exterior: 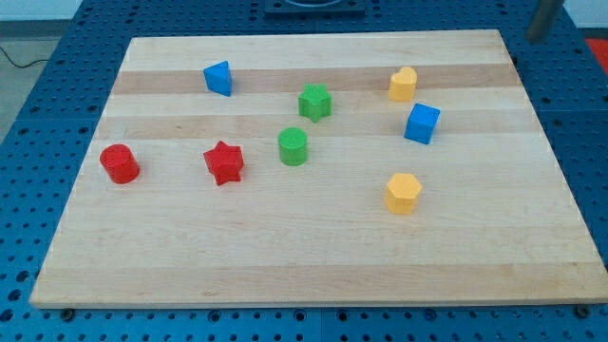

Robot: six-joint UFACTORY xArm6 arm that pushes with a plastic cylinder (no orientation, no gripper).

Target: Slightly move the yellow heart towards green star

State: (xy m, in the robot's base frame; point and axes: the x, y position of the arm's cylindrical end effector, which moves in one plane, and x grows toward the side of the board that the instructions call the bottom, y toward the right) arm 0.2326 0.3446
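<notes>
Two blocks matter: yellow heart [403, 84] and green star [314, 102]; neither touches the other.
Heart's place: upper right of the wooden board [285, 256], near the view's top, with the blue cube [422, 123] just beside it at about 5 o'clock.
Star from heart: roughly 8 to 9 o'clock, across a bare strip of board.
Push line: judged to run from the heart's 2 to 3 o'clock side toward 8 to 9 o'clock.
My tip: its end shows as a dark, blurred shape [543, 17] at the view's top right corner, about 1 to 2 o'clock from the heart.
Jaws: none on this rig, so no open or closed state to give.
Bystanders: green cylinder [293, 146], red star [224, 161], red cylinder [120, 163], blue triangular block [218, 77], yellow hexagonal block [403, 193], all off the push line.
Risk: too long a shove could carry the heart into the star.
</notes>
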